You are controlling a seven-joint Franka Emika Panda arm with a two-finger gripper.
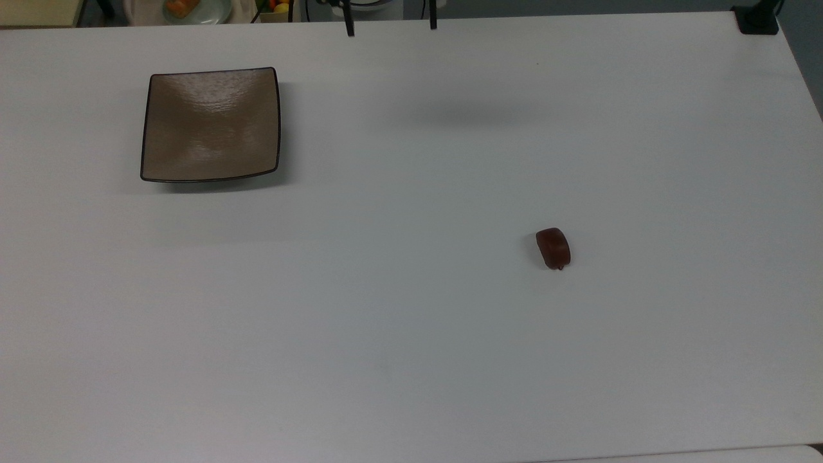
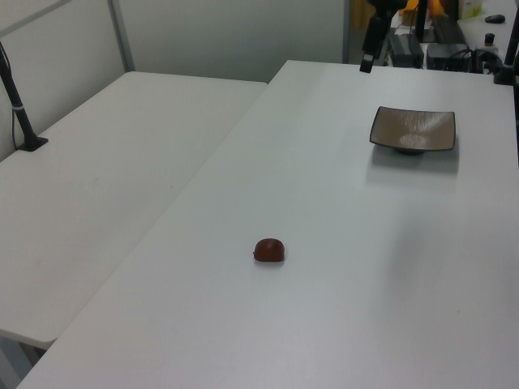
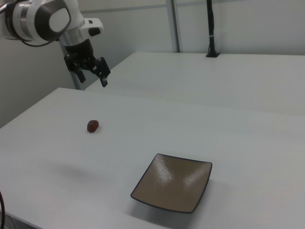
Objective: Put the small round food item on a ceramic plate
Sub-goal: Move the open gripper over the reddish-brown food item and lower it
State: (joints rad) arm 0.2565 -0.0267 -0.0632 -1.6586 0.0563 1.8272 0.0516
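On the top view's left, the ceramic plate (image 1: 211, 124) is seen empty, near the far edge of the surface (image 1: 411, 334). Further right, the small round food item (image 1: 553, 248) is surrounded by bare surface. The tool (image 3: 93, 76) is held open above it.

No text, label, brand, number or sign can be read in any of the views.
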